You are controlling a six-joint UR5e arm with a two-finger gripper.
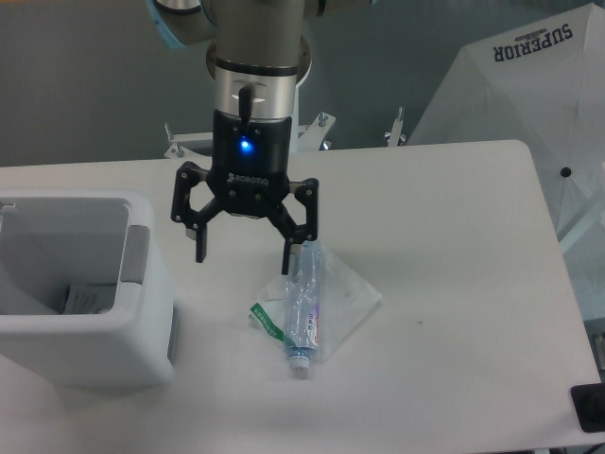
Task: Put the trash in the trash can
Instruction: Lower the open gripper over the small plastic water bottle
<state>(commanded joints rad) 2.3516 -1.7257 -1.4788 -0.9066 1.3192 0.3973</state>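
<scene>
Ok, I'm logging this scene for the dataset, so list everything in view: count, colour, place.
bottle: one, crushed clear plastic, blue cap, lying on the bag at table centre
bag: one, flat, clear with green strip, under the bottle
trash can: one, white, grey side panel, left edge of the table, something pale inside
table: one, white
white umbrella: one, black lettering, behind the table at right
hand: one, black, open, over the bottle's upper end

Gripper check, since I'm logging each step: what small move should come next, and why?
Probably shift slightly right and descend over the bottle. The gripper is open with nothing between its fingers, both fingertips high above the table, and the bottle lies on the plastic bag, outside the trash can.
</scene>
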